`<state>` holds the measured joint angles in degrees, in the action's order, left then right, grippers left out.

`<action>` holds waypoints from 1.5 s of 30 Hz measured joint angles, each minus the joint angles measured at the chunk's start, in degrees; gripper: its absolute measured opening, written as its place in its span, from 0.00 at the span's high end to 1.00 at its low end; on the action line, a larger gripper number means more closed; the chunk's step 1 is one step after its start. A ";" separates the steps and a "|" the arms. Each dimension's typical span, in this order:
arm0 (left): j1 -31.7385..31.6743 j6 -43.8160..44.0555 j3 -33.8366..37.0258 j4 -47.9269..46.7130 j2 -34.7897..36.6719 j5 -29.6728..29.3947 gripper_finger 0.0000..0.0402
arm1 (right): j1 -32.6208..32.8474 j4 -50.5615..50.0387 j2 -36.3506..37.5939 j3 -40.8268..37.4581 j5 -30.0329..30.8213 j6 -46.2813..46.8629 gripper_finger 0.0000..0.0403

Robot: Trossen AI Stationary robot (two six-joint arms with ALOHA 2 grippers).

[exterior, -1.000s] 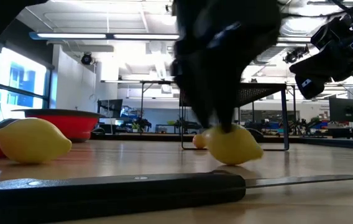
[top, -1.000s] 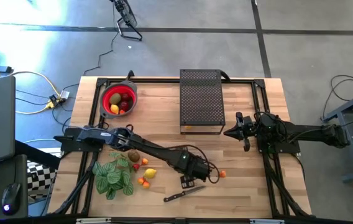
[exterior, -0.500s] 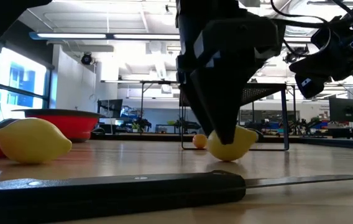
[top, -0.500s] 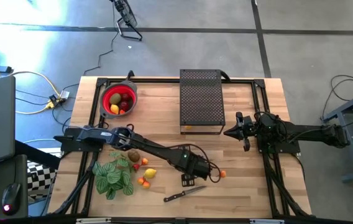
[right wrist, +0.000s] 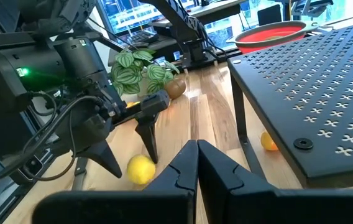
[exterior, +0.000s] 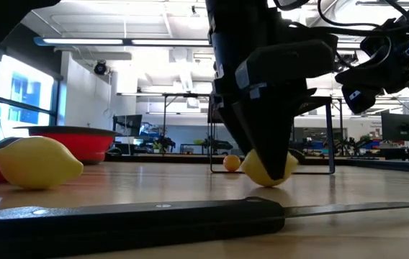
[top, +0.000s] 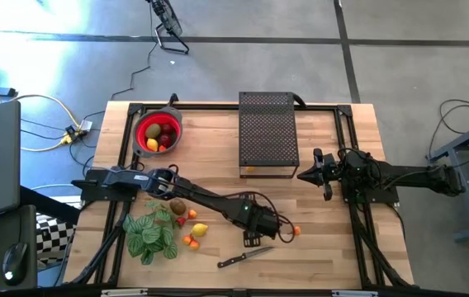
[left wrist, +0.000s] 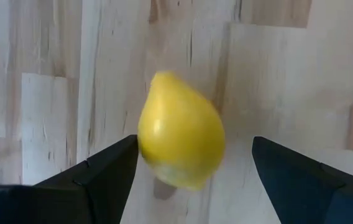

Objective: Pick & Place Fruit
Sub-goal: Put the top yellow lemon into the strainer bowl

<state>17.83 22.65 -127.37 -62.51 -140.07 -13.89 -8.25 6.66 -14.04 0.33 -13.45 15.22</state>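
A black-handled knife [exterior: 129, 218] lay nearest. Behind it, the left gripper [left wrist: 192, 177] was spread wide astride a yellow lemon [left wrist: 181, 138] on the table, not yet gripped, apparently positioned for pickup. Farther off, the right gripper [right wrist: 196, 163] was held closed, empty.

knife [top: 245, 256]: flat on the table [top: 325, 256]
plant [top: 152, 235]: left of knife
rack [top: 267, 134]: beyond knife
bowl [top: 158, 132]: far left corner
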 joint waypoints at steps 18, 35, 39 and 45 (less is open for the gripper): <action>-1.71 -1.44 0.00 3.18 0.00 0.96 0.23 | 0.02 -0.04 0.00 -0.01 0.00 0.00 1.00; -2.13 0.86 -0.15 3.35 -2.16 4.15 0.32 | 0.02 -0.16 -0.02 0.00 0.00 0.00 1.00; -2.13 0.95 -0.15 3.70 -2.16 4.37 0.37 | -0.01 -0.35 -0.02 -0.01 0.00 0.00 1.00; -2.11 0.88 -0.20 3.88 -2.25 4.94 0.42 | 0.02 -0.39 -0.02 0.00 -0.01 0.00 1.00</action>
<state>15.73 23.53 -127.57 -58.63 -142.32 -8.95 -8.23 6.26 -14.06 0.34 -13.46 15.22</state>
